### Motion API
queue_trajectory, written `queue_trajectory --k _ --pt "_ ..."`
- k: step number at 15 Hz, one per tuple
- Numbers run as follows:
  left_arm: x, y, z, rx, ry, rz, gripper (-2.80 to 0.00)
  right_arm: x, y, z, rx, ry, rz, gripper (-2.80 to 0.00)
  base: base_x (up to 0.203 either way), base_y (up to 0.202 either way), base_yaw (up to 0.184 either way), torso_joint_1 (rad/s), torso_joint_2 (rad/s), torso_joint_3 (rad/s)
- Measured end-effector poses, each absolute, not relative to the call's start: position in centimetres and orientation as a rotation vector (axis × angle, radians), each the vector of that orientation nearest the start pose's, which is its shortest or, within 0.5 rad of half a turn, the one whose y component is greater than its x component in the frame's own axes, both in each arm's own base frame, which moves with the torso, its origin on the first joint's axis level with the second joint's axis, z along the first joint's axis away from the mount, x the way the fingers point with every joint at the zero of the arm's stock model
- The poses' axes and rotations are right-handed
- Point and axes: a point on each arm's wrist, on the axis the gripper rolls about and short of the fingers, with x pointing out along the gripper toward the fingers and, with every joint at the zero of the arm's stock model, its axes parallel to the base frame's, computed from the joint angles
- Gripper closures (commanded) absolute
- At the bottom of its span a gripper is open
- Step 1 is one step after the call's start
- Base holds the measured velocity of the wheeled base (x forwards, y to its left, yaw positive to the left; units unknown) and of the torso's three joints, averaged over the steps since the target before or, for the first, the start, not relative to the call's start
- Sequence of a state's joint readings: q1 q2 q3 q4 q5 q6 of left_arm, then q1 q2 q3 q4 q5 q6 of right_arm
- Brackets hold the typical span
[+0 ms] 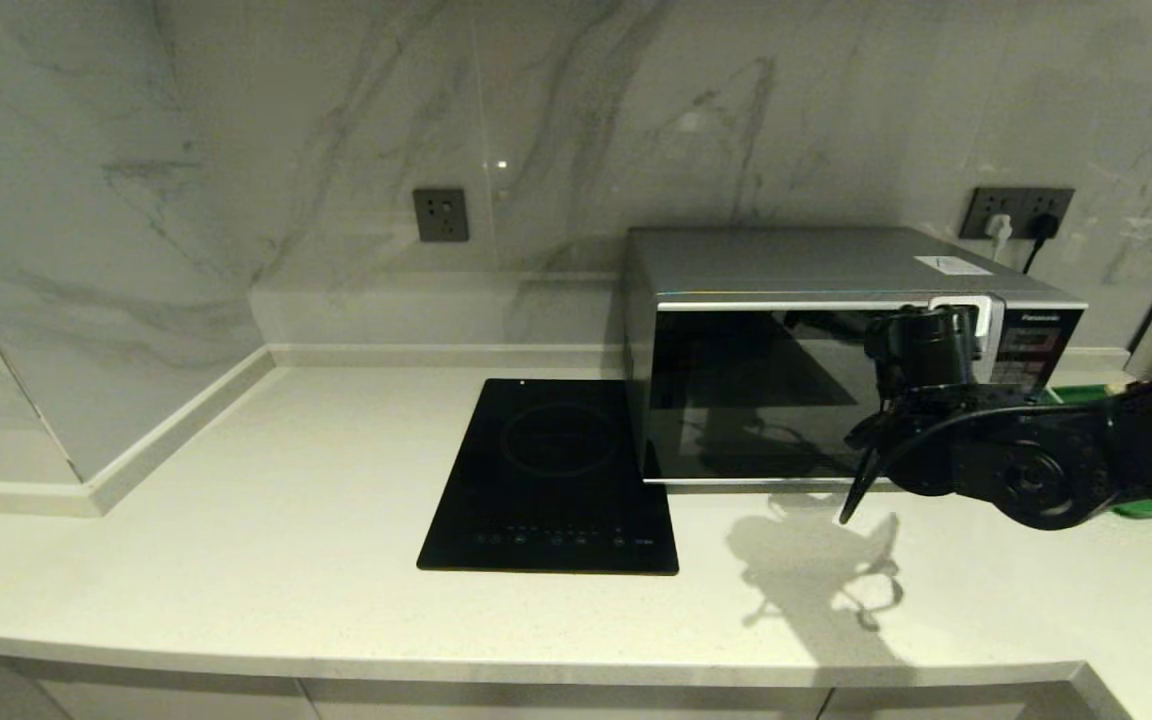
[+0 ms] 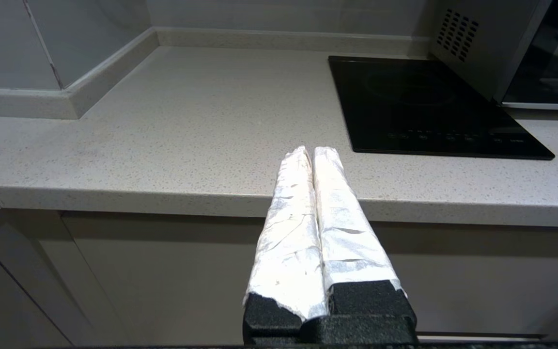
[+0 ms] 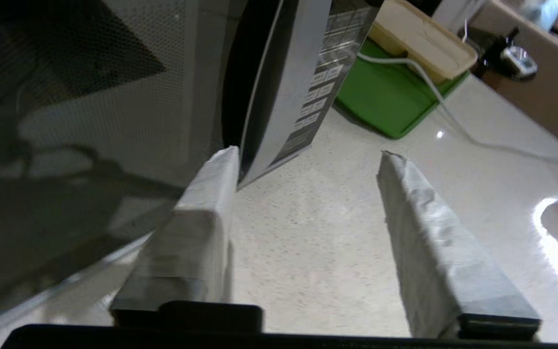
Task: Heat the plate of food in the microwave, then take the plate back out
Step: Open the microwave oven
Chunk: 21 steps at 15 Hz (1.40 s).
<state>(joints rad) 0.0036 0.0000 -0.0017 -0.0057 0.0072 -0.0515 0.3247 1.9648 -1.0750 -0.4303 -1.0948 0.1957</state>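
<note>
Right gripper (image 3: 308, 155) sits in front of the microwave (image 1: 766, 390), fairly high by the door's right end, fingers spread apart with nothing between them; one fingertip (image 3: 221, 160) is just beside the door edge next to the keypad panel (image 3: 317, 92). Left gripper (image 2: 314, 152) is parked above and in front of the counter (image 1: 286, 520) edge, fingers pressed together, empty. Microwave door looks shut, dark glass mostly reflecting, so can't tell what's inside. The plate of food isn't visible in any view; right of the microwave I only see a green tray (image 3: 385, 92) with a cream tray (image 3: 419, 39) on it. Black induction cooktop (image 1: 556, 470) sits just left of the microwave. Handling guess: door is stiff, glossy and slippery on the glass, so hook the trim at the keypad side rather than pressing on the pane; the box is heavy enough that it shouldn't slide. The plate, once found, is probably light, rigid and smooth, with loose sticks that roll, so pinch it at the rim and keep it level.
</note>
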Motion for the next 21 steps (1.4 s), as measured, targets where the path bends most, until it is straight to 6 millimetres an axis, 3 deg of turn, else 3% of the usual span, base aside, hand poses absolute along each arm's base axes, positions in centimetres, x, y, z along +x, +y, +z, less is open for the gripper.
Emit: queue_trajectory --k 7,21 --pt "-2.3 0.0 7.7 -0.052 -0.008 0.011 0.00 37.7 9.8 12.3 -0.062 0.272 -0.835 -2.80 0.000 0.000 0.000 0.000 0.00 0.000" --pt "-2.3 0.0 7.7 -0.051 -0.008 0.011 0.00 41.3 5.4 12.6 -0.005 0.239 -0.939 -2.80 0.000 0.000 0.000 0.000 0.00 0.000"
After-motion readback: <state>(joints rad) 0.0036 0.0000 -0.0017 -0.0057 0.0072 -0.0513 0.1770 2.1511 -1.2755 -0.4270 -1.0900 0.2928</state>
